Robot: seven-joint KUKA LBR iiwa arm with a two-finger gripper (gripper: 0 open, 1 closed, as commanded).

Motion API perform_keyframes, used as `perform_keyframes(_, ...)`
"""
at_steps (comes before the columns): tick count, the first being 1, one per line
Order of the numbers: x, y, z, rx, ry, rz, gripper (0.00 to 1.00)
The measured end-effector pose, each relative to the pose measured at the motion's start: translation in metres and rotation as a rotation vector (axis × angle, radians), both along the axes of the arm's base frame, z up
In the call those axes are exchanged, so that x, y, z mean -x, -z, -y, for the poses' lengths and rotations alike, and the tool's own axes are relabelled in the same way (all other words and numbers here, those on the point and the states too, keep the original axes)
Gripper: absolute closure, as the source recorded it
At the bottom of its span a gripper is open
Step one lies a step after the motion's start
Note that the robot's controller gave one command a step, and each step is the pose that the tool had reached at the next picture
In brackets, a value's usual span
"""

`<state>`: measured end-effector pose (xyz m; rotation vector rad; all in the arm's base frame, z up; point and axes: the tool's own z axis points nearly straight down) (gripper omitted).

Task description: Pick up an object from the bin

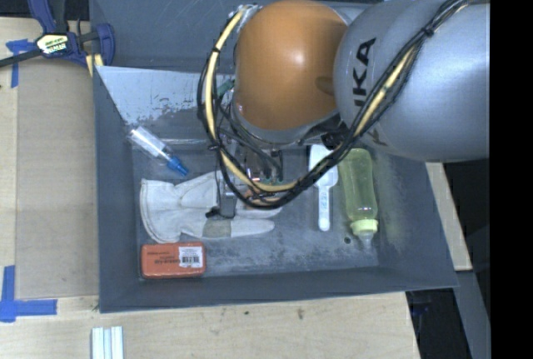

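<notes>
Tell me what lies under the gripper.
A white glove lies under the gripper, on the bin floor. The arm's orange cover hides whatever else lies further back.

The glove [171, 211] lay in the bin [112, 182], a block [173, 259] just before it. The syringe [156, 147] sat behind it, the bottle [360, 191] well right.

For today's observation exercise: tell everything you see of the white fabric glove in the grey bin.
The white fabric glove lies flat and limp on the floor of the grey metal bin, left of centre, creased, its narrow ends toward the right. The end effector stands over its right part. An orange rectangular block lies close below it in the view.
</notes>
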<state>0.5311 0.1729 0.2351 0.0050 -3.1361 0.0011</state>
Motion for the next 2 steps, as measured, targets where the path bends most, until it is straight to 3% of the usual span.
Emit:
perform_keyframes(1, -0.002, -0.005, 0.001, -0.002, 0.003, 0.008, 0.0)
perform_keyframes(2, -0.033, 0.036, 0.037, -0.004, 0.036, 0.013, 0.0)
